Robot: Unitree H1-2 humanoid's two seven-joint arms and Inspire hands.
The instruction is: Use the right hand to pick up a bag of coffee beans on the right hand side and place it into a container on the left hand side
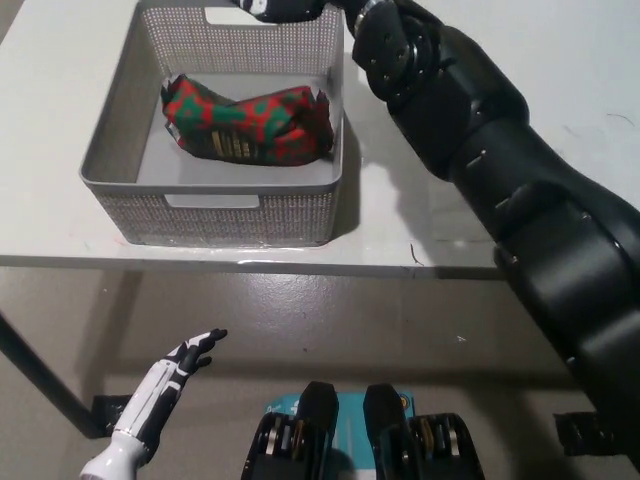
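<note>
A red and green patterned bag of coffee beans [247,125] lies on its side inside the grey mesh container [120,150] on the white table's left part. My black right hand [285,9] hovers above the container's far rim at the top edge of the picture, apart from the bag; most of it is cut off. My black right arm [480,160] stretches across the table from the lower right. My white left hand [170,375] rests low at the lower left, below the table edge, fingers apart and holding nothing.
The white table [480,40] extends right of the container, its front edge [300,265] running across the middle of the picture. Brown floor [350,320] lies below. A dark table leg [40,375] slants at the lower left.
</note>
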